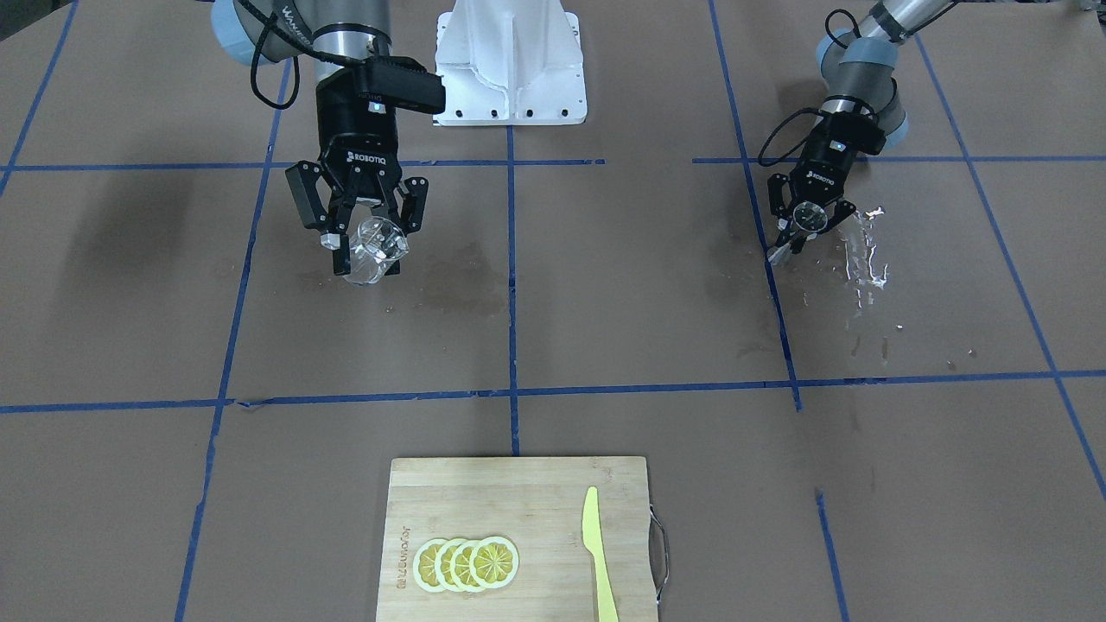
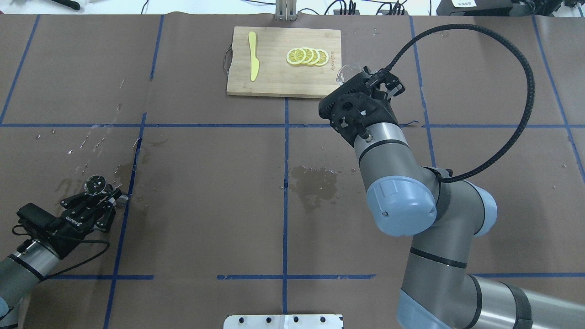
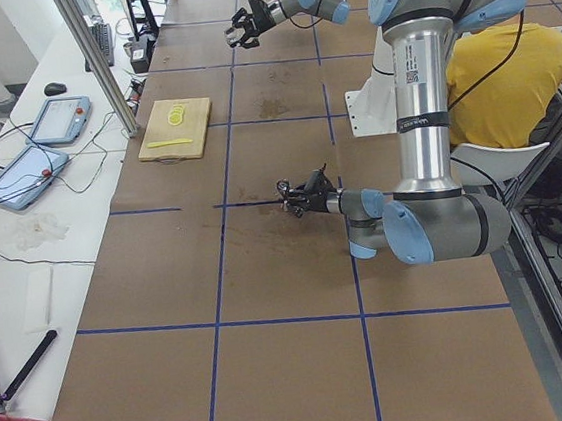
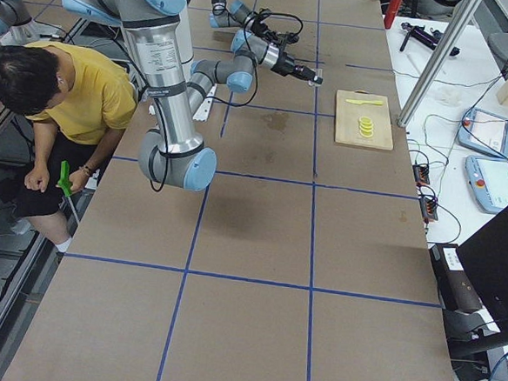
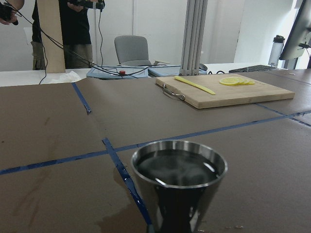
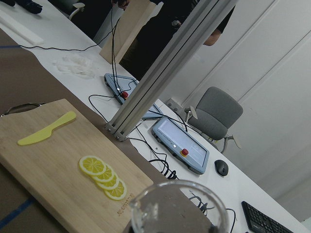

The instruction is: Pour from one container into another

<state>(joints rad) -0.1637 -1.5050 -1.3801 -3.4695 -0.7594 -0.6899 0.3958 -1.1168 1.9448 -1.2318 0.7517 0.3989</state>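
steel jigger (image 5: 179, 179) upright, clamped between fingers of left gripper (image 1: 799, 231); clear cup (image 1: 380, 242) tilted, pinched between fingers of right gripper (image 1: 365, 250).

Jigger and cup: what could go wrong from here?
The jigger, held in the left gripper, looks filled close to its rim; any jolt may add to the spilled water beside it. The cup in the right gripper is tilted far from the jigger, so leftovers could hit the table.

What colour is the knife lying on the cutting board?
The knife is pale yellow, clearest in the exterior front-facing view.
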